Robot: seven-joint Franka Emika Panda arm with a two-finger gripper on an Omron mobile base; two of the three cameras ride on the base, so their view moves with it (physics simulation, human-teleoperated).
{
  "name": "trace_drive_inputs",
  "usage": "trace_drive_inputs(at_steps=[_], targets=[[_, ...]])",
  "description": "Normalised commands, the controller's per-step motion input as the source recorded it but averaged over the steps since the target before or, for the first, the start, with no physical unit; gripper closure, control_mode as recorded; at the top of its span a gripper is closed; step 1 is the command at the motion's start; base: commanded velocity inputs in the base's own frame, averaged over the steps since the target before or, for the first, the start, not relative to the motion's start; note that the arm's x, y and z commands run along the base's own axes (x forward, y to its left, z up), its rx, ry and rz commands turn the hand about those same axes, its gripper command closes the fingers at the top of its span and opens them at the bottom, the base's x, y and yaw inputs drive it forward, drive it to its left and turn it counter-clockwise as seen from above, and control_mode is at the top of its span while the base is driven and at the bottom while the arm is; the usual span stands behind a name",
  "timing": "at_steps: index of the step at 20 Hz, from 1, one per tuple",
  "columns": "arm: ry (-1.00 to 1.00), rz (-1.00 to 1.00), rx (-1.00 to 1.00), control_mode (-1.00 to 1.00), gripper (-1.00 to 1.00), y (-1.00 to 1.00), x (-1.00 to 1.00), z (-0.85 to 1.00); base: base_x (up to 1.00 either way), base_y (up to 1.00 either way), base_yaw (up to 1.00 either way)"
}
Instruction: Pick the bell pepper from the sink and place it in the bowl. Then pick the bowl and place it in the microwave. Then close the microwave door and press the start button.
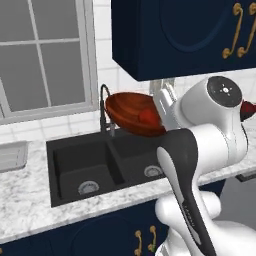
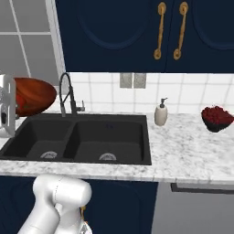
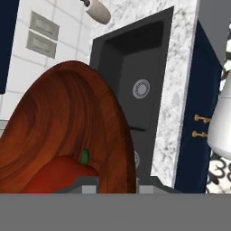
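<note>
While the bowl [image 1: 131, 112] hangs tilted above the sink [image 1: 107, 165], the fingers [image 3: 118, 182] clench its rim — bell pepper [image 1: 148, 117] inside.

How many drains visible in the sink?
2. Left-basin drain and right-basin drain, each on the floor of its basin in the black sink. Neither is covered; the lifted bowl hangs above the left side.
</note>
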Motion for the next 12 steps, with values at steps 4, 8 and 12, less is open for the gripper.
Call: trace_drive_inputs(at_steps=[4,8,12], targets=[[0.0,0.0,0.0,1.0,1.0,0.0,0.0,0.0,-0.23,0.19,-0.76],[0.0,0.0,0.0,1.0,1.0,0.0,0.0,0.0,-0.08,0.12,-0.94],[0.0,0.0,0.0,1.0,1.0,0.0,0.0,0.0,-0.01,0.04,-0.98]])
